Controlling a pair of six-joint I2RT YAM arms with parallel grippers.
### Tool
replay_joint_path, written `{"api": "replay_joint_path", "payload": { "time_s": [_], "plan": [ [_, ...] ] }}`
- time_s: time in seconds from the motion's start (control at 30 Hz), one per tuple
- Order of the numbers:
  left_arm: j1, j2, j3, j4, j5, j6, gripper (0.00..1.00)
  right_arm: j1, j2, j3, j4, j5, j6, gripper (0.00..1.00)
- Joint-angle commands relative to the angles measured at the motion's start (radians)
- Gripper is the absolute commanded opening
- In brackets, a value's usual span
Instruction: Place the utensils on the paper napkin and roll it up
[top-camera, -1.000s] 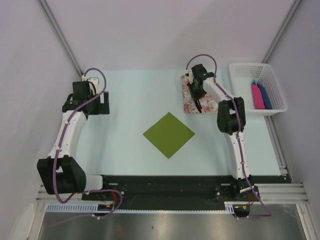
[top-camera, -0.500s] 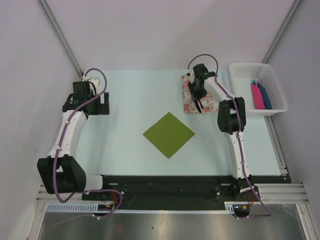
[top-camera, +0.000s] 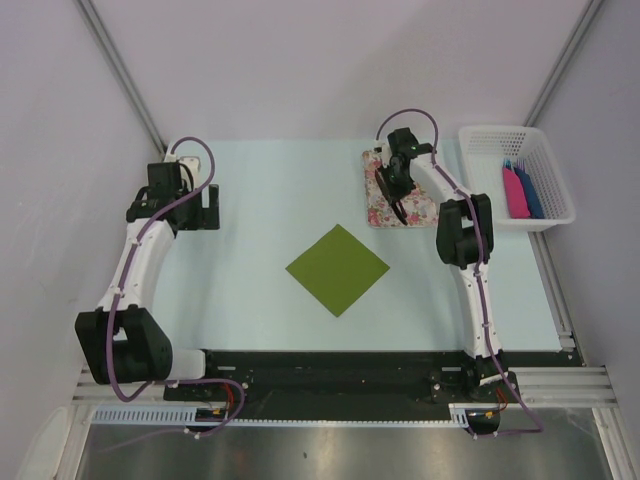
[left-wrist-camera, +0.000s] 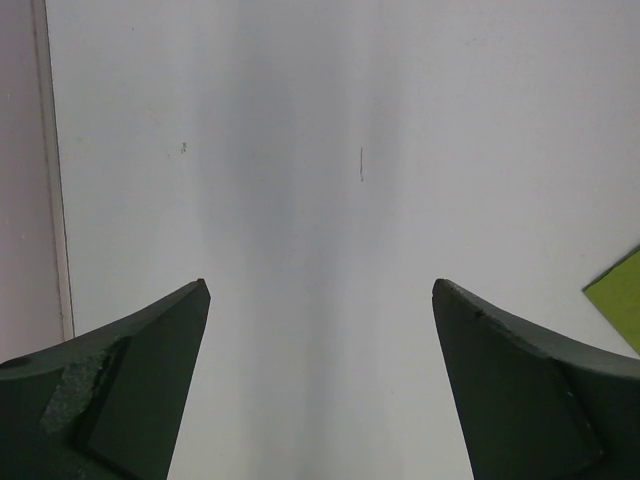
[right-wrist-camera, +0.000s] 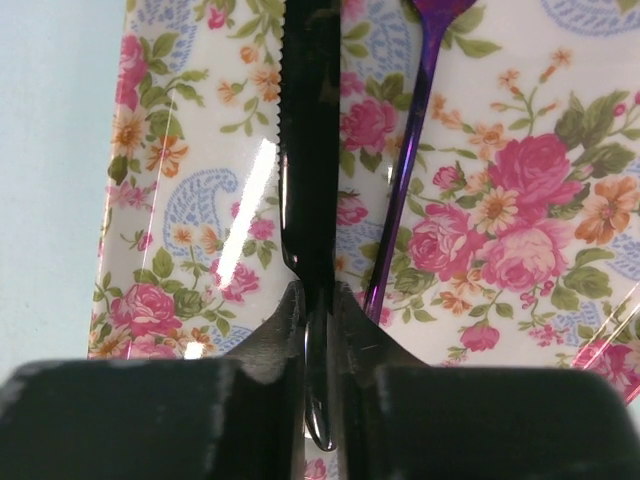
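The right end effector (right-wrist-camera: 318, 300) is at the far right of the table (top-camera: 260, 200), over the floral mat (right-wrist-camera: 180, 200). Its fingers are pinched narrow on the handle end of a dark knife (right-wrist-camera: 308, 150), and the serrated blade runs away from the wrist along the mat. Gripping at the handle end likely keeps the blade free, so the piece can be carried and laid down flat. Whether the knife is already off the mat cannot be told. A second utensil (right-wrist-camera: 420, 150), slim and purple, lies just right of the knife on the mat, untouched.

The paper napkin (top-camera: 337, 268) sits bare at mid-table, turned corner-on, probably so the utensils can lie across it for rolling. The left end effector (left-wrist-camera: 320, 290) hovers at the far left with jaws wide and nothing between them, out of the way. The basket (top-camera: 480, 150) at the far right holds pink and blue pieces.

Against a second ago, little differs: the right wrist has nudged slightly over the mat, while the left arm and napkin are unmoved
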Motion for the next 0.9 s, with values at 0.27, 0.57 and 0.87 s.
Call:
{"api": "replay_joint_path", "payload": {
  "time_s": [0.27, 0.57, 0.87],
  "plan": [
    [0.003, 0.011, 0.054, 0.042, 0.036, 0.019, 0.99, -0.034, -0.040, -0.017, -0.060, -0.065, 0.020, 0.00],
    [0.003, 0.007, 0.051, 0.059, 0.032, -0.001, 1.00, -0.028, -0.132, -0.015, -0.025, -0.062, 0.094, 0.00],
    [0.003, -0.003, 0.031, 0.086, -0.005, -0.036, 1.00, 0.008, -0.230, -0.065, -0.010, -0.030, 0.189, 0.00]
  ]
}}
